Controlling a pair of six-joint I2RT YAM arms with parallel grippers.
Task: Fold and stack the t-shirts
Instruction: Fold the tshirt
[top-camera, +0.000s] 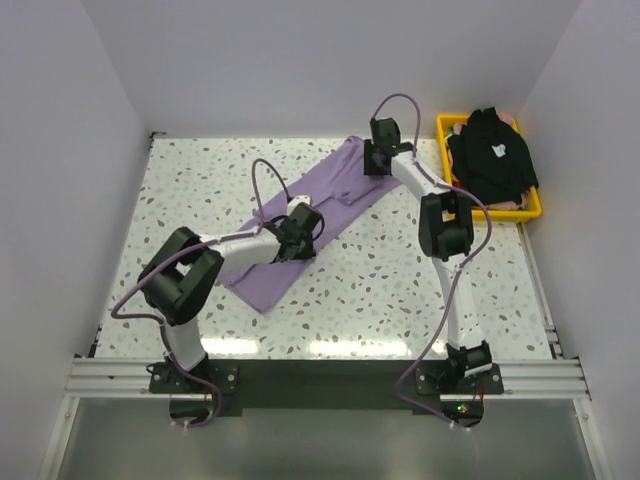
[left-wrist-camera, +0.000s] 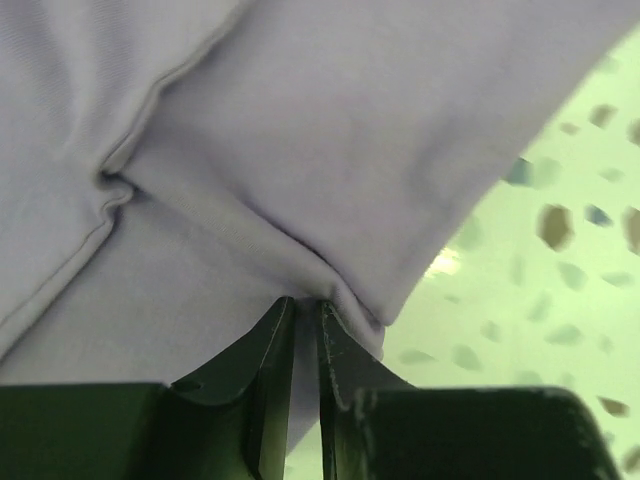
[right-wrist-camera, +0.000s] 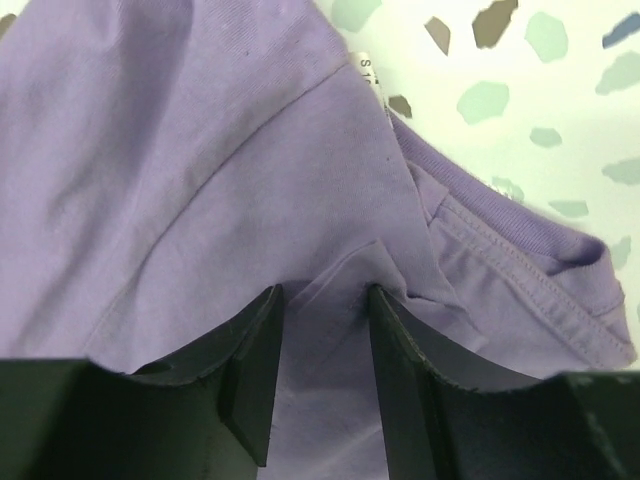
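1. Purple shirt (top-camera: 335, 195): lies on the desk (top-camera: 420, 290) as a long diagonal band running from near left to far centre, with seams and layered edges showing.
2. Left arm (top-camera: 235, 248): reaches over the middle of the band.
3. Left jaws: almost closed, pinching a raised ridge of the purple shirt at its edge, with bare desk just beside it.
4. Right arm (top-camera: 440, 225): reaches to the band's far end.
5. Right jaws: partly open, set down on the cloth beside the collar (right-wrist-camera: 520, 250). A small pucker sits between them, unclamped.
6. Tag (right-wrist-camera: 365, 68): white, at the neck.
7. Black shirt (top-camera: 492, 155): heaped in the basket (top-camera: 530, 212), white mark on top, well apart from the purple shirt.
8. Basket: yellow, at the desk's far right corner.
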